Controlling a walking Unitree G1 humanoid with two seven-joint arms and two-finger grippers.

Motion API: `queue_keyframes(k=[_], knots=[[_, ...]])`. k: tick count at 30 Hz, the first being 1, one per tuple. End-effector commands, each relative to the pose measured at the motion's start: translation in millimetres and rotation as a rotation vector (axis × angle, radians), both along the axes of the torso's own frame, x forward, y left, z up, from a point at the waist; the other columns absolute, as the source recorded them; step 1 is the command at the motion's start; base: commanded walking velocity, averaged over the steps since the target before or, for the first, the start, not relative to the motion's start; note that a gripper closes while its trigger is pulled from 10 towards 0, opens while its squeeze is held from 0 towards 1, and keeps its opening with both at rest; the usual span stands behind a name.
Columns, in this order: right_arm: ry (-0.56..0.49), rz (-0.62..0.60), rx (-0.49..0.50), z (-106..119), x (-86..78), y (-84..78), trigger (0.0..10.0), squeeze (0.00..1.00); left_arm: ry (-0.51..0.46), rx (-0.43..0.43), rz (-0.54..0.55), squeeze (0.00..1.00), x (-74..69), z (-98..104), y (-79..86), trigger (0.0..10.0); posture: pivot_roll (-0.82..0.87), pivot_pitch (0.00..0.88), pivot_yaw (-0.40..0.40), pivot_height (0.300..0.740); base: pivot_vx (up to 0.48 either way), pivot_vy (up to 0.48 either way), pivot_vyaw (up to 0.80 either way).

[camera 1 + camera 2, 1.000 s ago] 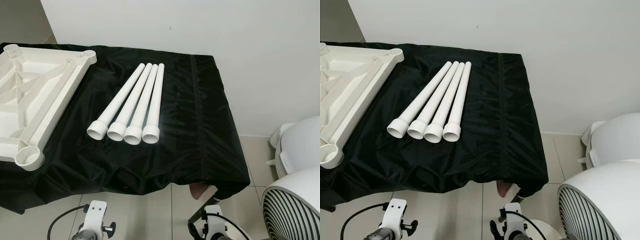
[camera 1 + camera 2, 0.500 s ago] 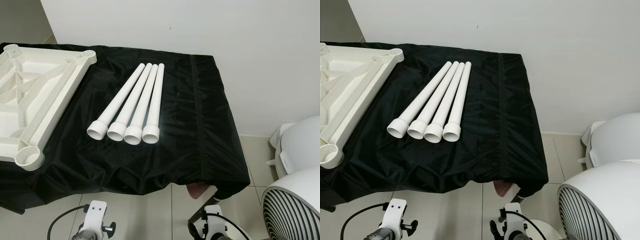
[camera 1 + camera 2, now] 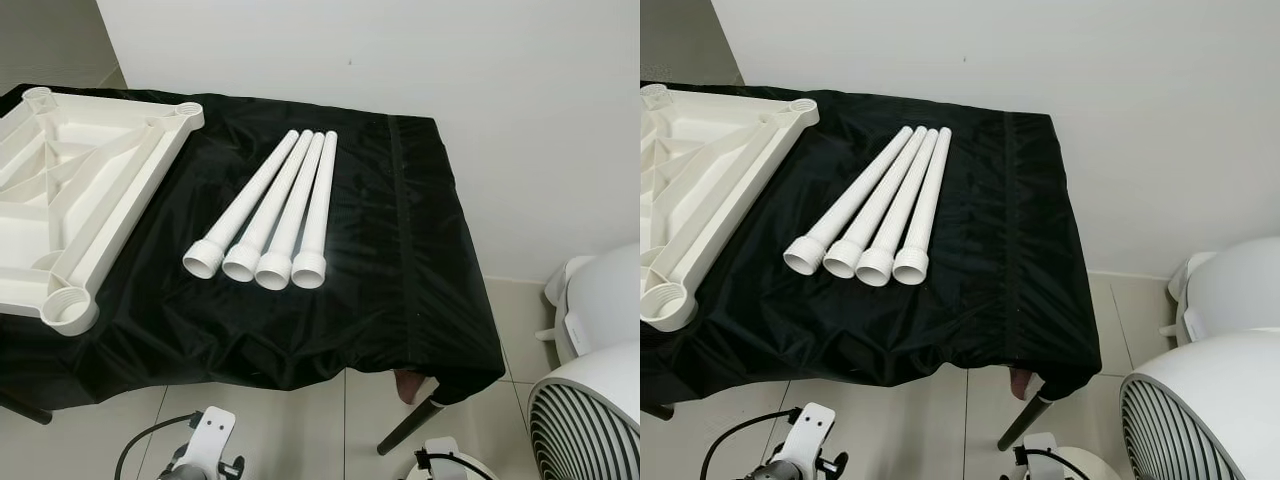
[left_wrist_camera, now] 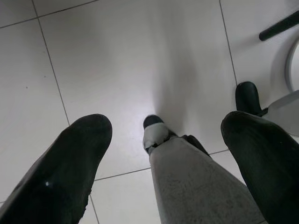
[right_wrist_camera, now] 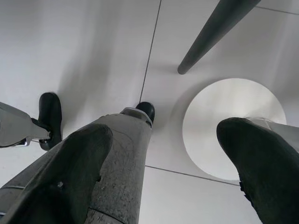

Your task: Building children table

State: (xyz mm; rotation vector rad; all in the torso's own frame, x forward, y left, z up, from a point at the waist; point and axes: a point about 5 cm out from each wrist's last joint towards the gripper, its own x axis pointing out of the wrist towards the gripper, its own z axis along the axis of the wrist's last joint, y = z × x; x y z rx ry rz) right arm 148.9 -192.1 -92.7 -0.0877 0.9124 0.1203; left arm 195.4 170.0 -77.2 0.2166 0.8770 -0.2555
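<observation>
A white plastic tabletop [image 3: 80, 190] lies upside down on the left of a table under a black cloth [image 3: 400, 250], its round leg sockets facing up. Several white tube legs [image 3: 270, 210] lie side by side in the middle of the cloth, threaded ends toward me. Both arms hang low in front of the table. My left gripper [image 4: 168, 163] is open over the tiled floor, with nothing between its fingers [image 4: 70, 163]. My right gripper [image 5: 163, 172] is open too, above the floor near a dark table leg [image 5: 215, 32].
A white fan [image 3: 590, 420] stands on the floor at the right, its round base [image 5: 224, 126] near my right gripper. Another white rounded object [image 3: 600, 300] sits behind it. A white wall backs the table. My own grey legs [image 4: 196, 186] stand below the grippers.
The whole picture has shifted a little down and right, so the camera has moved. The legs and tabletop lie as before, and both arms still hang low.
</observation>
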Motion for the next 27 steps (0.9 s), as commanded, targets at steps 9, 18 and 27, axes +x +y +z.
queue_keyframes(k=[9,18,27], knots=[[0.026,-0.015,-0.003,-3.8,-9.9,-0.8,10.0,0.0,-0.001,-0.022,0.059,0.0,0.9,0.5,3.5,10.0,0.06,0.01,-0.03,0.74,0.0,0.0,0.0],[0.022,-0.024,-0.03,-3.6,-10.6,-4.1,10.0,0.0,0.008,-0.028,0.07,0.0,0.2,-0.5,0.0,10.0,0.06,0.012,-0.03,0.74,0.0,0.0,0.0],[0.023,-0.03,-0.038,-3.8,-10.1,-3.2,10.0,0.0,0.017,-0.03,0.087,0.0,-2.5,-2.1,-0.9,10.0,0.05,0.025,-0.023,0.74,0.0,0.0,0.0]])
